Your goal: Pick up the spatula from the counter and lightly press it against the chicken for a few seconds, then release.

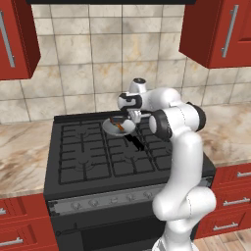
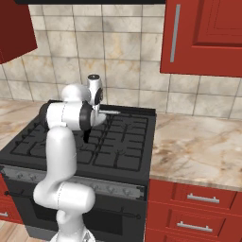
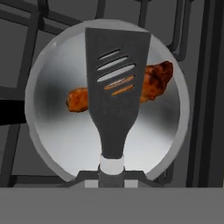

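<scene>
We hold the spatula (image 3: 114, 100) by its handle in our closed gripper (image 3: 111, 178); its blade extends straight ahead across the middle of the chicken (image 3: 158, 78) in the pan (image 3: 48, 127)

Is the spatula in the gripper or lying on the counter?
In the gripper: the hand view shows the spatula handle rising from the shut jaws, blade over the chicken in the pan.
</scene>
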{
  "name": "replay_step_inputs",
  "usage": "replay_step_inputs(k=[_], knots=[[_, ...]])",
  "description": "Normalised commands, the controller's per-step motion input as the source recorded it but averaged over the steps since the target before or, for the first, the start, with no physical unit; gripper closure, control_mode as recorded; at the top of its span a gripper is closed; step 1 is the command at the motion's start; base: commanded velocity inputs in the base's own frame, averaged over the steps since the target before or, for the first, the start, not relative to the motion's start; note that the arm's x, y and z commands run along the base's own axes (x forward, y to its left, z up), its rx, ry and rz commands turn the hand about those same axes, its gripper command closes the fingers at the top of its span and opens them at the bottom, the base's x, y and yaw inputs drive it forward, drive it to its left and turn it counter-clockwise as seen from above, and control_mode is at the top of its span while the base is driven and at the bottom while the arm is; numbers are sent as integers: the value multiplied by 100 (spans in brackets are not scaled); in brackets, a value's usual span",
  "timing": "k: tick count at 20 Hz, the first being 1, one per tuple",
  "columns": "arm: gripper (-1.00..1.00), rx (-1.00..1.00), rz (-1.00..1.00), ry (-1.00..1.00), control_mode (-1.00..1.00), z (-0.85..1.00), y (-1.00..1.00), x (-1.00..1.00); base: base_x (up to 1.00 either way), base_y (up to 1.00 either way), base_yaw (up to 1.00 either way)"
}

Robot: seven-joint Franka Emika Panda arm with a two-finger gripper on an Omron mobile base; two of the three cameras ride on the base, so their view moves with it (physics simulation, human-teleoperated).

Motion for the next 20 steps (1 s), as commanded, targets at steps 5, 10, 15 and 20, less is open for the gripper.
replay_step_inputs(k=[5,10,15,20], knots=[[100,-2,2,0,-100,-6,1,19,0,0,0],[100,-2,2,0,-100,-7,2,13,0,0,0],[100,-2,2,0,-100,-8,8,11,0,0,0],[100,-2,1,0,-100,-9,7,9,0,0,0]])
